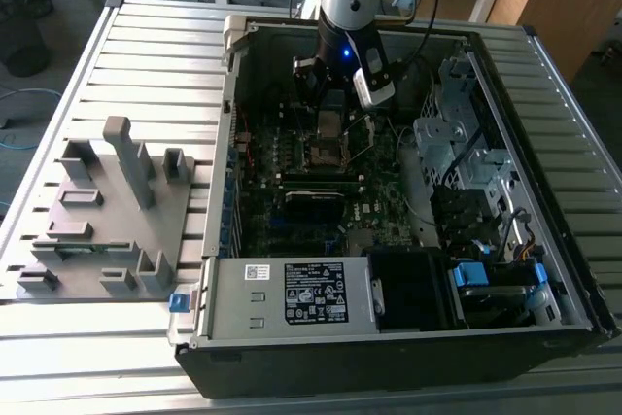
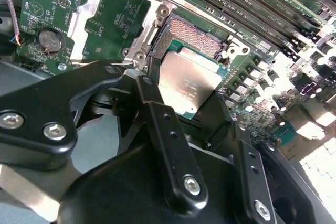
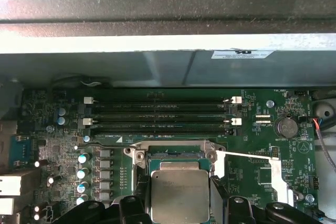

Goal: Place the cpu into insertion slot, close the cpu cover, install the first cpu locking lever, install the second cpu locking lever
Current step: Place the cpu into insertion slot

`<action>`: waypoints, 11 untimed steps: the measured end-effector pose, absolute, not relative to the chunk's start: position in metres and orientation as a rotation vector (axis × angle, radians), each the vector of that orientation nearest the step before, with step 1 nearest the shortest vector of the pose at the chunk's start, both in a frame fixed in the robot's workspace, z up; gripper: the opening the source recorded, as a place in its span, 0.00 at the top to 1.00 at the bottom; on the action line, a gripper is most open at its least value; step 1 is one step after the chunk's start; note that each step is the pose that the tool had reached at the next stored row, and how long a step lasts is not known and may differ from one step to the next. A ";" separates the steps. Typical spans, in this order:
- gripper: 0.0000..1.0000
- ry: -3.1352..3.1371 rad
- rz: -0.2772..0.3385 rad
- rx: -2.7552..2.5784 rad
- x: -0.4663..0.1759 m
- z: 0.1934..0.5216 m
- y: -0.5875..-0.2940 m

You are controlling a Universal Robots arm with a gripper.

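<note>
My gripper [image 3: 179, 184] is shut on the cpu [image 3: 179, 196], a flat silver-grey square held by its edges between two black fingers [image 3: 140, 195]. In the second wrist view the cpu [image 2: 188, 81] hangs tilted just above the near edge of the insertion slot [image 2: 193, 34], whose dark pin field is uncovered. The cpu cover [image 2: 79, 23], a silver frame with a square window, lies swung open beside the slot. In the exterior view the gripper [image 1: 330, 114] hovers inside the case over the insertion slot [image 1: 326, 153]. A thin silver locking lever [image 3: 247, 156] sticks out sideways from the slot.
Long black memory slots [image 3: 157, 114] run just beyond the slot, with capacitors [image 3: 83, 171] to one side and a coin battery [image 3: 286, 127] to the other. The case wall [image 3: 168, 66] rises behind. A drive cage [image 1: 457, 143] and a grey fixture [image 1: 107, 221] flank the board.
</note>
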State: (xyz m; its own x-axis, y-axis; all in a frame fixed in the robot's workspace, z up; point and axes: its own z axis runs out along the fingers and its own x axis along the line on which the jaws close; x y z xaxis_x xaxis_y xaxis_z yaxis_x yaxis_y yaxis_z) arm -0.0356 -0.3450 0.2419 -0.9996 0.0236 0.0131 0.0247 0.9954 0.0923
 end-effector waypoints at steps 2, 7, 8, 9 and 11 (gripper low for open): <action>0.46 -3.126 -0.145 -0.039 -0.036 0.242 -0.345; 0.46 -3.126 -0.145 -0.104 -0.036 0.241 -0.345; 0.46 -3.126 -0.145 -0.129 -0.036 0.241 -0.345; 0.46 -3.126 -0.146 -0.155 -0.036 0.241 -0.345; 0.46 -3.124 -0.146 -0.214 -0.036 0.241 -0.345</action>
State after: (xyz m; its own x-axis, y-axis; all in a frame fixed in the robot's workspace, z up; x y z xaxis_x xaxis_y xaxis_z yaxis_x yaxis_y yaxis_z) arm -0.0356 -0.3450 0.2406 -0.9906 0.1358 0.0131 0.1365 0.9863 0.0923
